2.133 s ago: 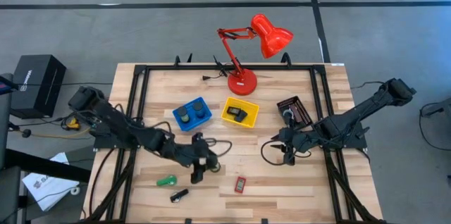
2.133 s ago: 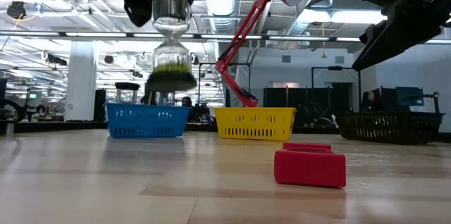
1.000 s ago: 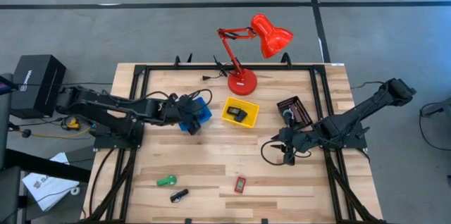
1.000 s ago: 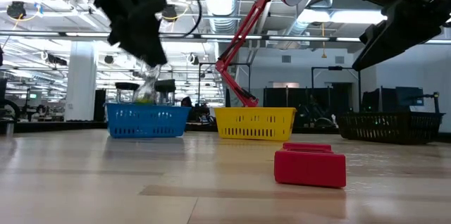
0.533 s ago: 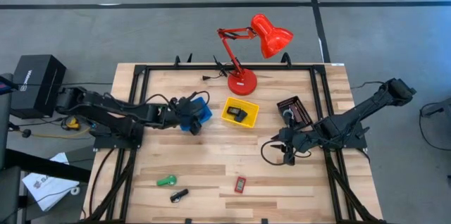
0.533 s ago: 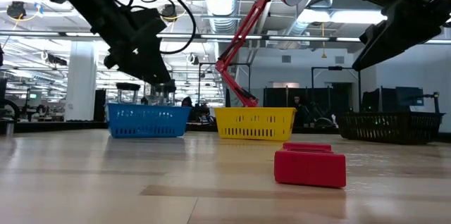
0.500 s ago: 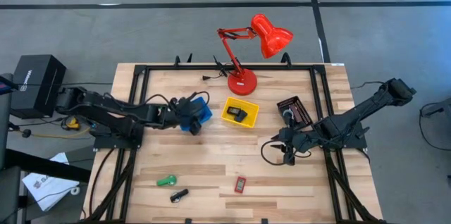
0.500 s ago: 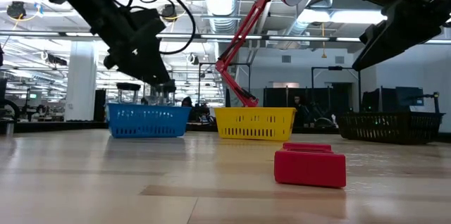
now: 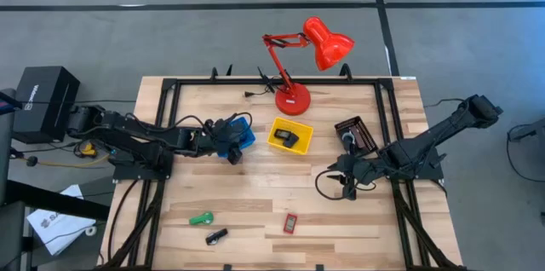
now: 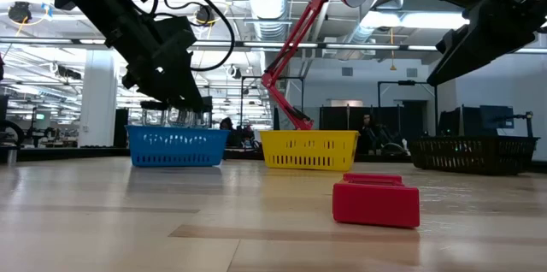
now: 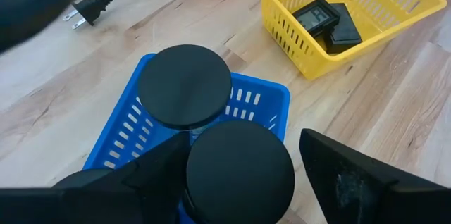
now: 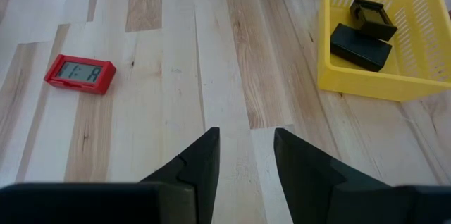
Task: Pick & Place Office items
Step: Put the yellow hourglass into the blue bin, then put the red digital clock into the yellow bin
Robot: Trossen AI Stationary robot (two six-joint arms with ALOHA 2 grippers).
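Hovering over the blue basket (image 9: pixel 241 131), the left gripper (image 11: pixel 239 164) had its fingers spread apart around a black-ended hourglass (image 11: pixel 239 171) that now stood inside the basket, next to a second one (image 11: pixel 184 85) with the same black ends. Half a second before, those fingers were narrower on the hourglass; now they stood wide, so the hourglass looked released and this placement was probably done.

About 2 seconds earlier that arm was at the front of the table carrying the hourglass in the air; it then swung back to the basket and came down over it.

The right gripper (image 12: pixel 245 155) waited above bare wood near the table's right side, unchanged, its fingers a little apart and holding nothing.

Left on the table were the green clip (image 9: pixel 201 218), a small black piece (image 9: pixel 215 237) and the red clock (image 12: pixel 79 74). The yellow basket (image 9: pixel 278 141) held 2 dark blocks (image 12: pixel 361 46).
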